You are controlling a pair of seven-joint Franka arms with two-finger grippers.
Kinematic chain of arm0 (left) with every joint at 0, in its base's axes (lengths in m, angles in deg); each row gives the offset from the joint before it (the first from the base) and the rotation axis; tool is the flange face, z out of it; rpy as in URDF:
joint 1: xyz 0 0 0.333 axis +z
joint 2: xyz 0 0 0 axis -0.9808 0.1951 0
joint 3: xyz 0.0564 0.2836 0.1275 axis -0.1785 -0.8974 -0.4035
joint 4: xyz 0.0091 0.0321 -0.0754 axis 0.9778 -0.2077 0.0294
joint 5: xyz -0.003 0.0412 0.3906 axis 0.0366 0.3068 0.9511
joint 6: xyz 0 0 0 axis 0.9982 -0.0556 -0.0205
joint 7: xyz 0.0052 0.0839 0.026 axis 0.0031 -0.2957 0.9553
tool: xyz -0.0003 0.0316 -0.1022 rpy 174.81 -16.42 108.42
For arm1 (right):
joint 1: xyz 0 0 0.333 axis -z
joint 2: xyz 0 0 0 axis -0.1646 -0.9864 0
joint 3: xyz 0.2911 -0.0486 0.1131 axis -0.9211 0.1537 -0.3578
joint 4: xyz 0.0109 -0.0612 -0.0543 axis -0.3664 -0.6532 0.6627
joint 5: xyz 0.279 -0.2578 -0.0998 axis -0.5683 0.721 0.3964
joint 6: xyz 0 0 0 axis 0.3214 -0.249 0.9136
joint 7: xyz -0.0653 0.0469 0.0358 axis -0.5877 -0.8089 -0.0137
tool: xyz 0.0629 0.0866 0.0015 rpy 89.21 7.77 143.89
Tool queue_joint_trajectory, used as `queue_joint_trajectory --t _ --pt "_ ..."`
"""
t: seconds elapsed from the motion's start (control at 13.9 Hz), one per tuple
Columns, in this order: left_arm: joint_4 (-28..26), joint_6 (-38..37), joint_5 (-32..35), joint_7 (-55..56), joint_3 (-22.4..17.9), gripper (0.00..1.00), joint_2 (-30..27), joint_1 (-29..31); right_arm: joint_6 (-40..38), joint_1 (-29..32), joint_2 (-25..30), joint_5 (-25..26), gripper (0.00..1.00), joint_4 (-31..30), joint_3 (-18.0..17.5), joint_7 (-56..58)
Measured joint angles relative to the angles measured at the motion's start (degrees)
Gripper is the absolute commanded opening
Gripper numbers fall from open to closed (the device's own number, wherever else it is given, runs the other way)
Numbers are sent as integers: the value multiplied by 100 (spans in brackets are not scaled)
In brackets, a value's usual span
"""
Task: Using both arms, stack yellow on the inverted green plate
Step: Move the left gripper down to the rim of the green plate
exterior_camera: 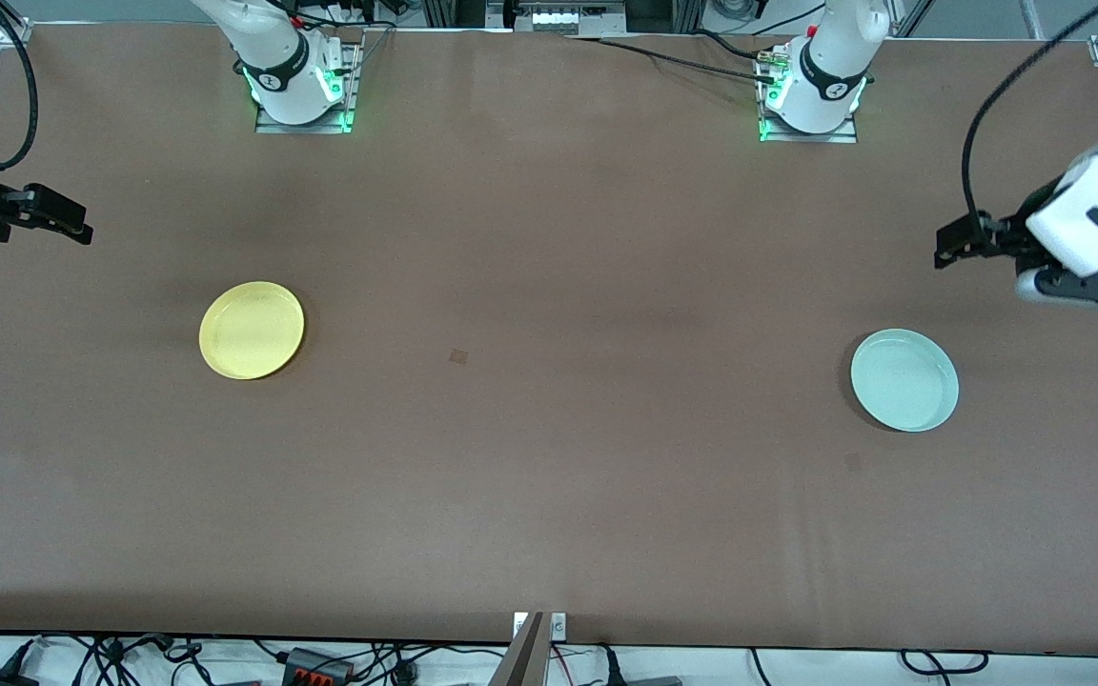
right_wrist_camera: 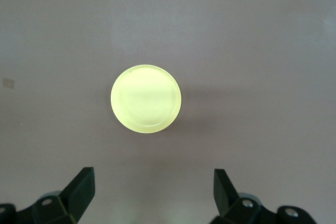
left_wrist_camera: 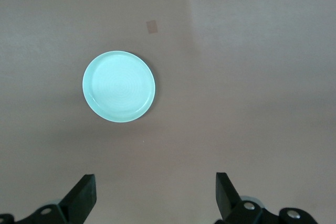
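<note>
The yellow plate (exterior_camera: 252, 330) lies flat on the brown table toward the right arm's end; it also shows in the right wrist view (right_wrist_camera: 146, 98). The pale mint-green plate (exterior_camera: 904, 380) lies flat toward the left arm's end and shows in the left wrist view (left_wrist_camera: 119, 86). The two plates are far apart. My right gripper (exterior_camera: 68, 221) is open and empty in the air over the table's end, apart from the yellow plate; its wrist view (right_wrist_camera: 154, 177) shows the jaws spread wide. My left gripper (exterior_camera: 959, 243) is open and empty in the air near the green plate (left_wrist_camera: 156, 182).
A small brown square mark (exterior_camera: 458, 356) sits on the table between the plates. The two arm bases (exterior_camera: 301, 86) (exterior_camera: 811, 95) stand along the table's edge farthest from the front camera. Cables hang below the nearest edge.
</note>
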Motion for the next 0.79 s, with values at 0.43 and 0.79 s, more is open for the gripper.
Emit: queue_joint_trajectory --t 0.43,0.79 --pt "331 134 241 -87 -32 100 971 723 -14 -9 0 0 100 0 -41 0" --pt "-133 1469 474 -585 -39 100 1765 1085 -19 -9 0 0 100 0 -41 0"
